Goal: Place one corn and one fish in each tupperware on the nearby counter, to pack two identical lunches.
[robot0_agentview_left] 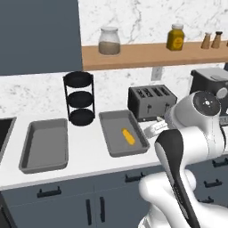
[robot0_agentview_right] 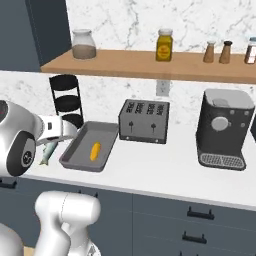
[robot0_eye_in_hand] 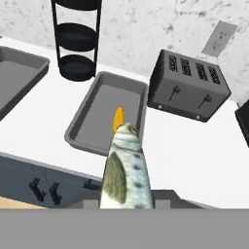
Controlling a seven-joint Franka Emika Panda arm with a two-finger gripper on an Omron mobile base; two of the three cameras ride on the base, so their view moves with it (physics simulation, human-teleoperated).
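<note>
Right now my hand (robot0_agentview_right: 50,146) is closed on a fish (robot0_eye_in_hand: 125,170), holding it above the near edge of the worktop (robot0_agentview_right: 165,165), just short of the right-hand tray (robot0_eye_in_hand: 92,119). One yellow corn cob (robot0_agentview_left: 128,136) lies inside that tray. Left of it, past a black three-tier stand (robot0_agentview_left: 80,99), the other tray (robot0_agentview_left: 44,144) sits apart on the worktop. A dark toaster (robot0_agentview_right: 144,120) stands to the right of the corn's tray.
</note>
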